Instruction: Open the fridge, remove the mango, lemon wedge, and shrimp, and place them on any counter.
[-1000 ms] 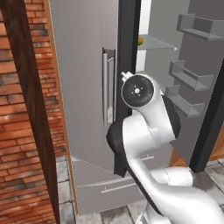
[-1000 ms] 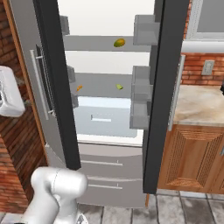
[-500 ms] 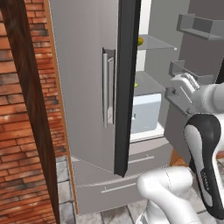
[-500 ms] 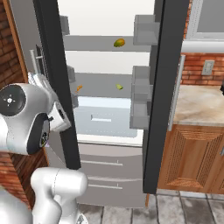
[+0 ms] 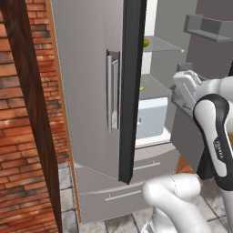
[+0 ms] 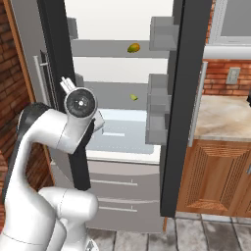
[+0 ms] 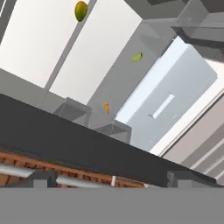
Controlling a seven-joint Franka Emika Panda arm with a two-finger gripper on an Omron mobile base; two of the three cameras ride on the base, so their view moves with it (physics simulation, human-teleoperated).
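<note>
Both doors of the fridge [image 6: 122,196] stand open, its left door [image 5: 91,91] swung wide beside the brick wall [image 5: 32,150]. The gripper [image 6: 66,84] hangs in front of the opening with its jaws spread wide and nothing between them. Inside, the shrimp [image 7: 106,107] lies at the left of the lower shelf, the lemon wedge [image 6: 133,97] further right on it, the mango [image 6: 133,47] on the shelf above, and the counter [image 6: 223,115] lies right of the fridge.
</note>
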